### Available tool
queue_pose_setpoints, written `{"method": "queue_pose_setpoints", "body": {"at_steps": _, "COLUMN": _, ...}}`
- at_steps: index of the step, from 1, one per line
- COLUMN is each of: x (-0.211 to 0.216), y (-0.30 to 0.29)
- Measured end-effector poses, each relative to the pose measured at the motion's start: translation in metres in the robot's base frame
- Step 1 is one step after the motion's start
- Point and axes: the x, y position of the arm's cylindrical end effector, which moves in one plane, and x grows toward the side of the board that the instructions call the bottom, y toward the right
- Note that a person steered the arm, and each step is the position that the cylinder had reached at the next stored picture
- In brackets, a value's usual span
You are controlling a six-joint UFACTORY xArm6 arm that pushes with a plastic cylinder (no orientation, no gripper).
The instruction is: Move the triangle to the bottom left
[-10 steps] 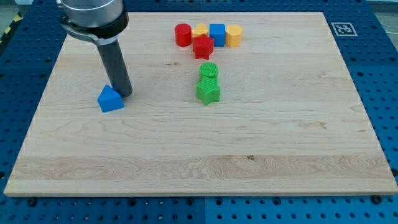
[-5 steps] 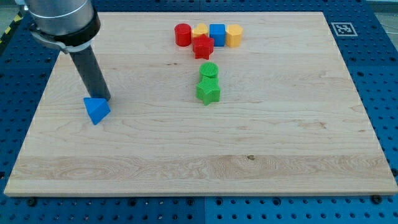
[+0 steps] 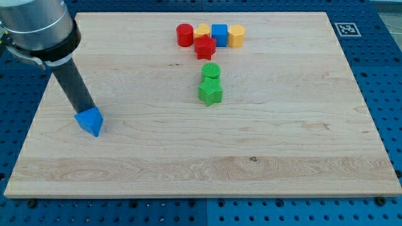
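Observation:
The blue triangle (image 3: pixel 90 121) lies on the wooden board (image 3: pixel 282 144) near its left edge, a little below mid-height. My tip (image 3: pixel 83 110) touches the triangle's upper left side; the dark rod rises from it toward the view's top left.
At the view's top centre stand a red cylinder (image 3: pixel 184 35), a yellow block (image 3: pixel 201 31), a blue cube (image 3: pixel 219 33) and a yellow block (image 3: pixel 236 36), with a red star-shaped block (image 3: pixel 205 48) just below them. Two green blocks (image 3: pixel 211 71) (image 3: pixel 210 93) sit mid-board.
My tip and the blue triangle have moved left and slightly down across the board. The triangle has also turned. The other blocks have not moved.

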Motion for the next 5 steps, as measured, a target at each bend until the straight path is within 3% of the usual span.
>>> {"method": "queue_pose_setpoints", "body": {"at_steps": 5, "x": 0.060, "y": 0.000}}
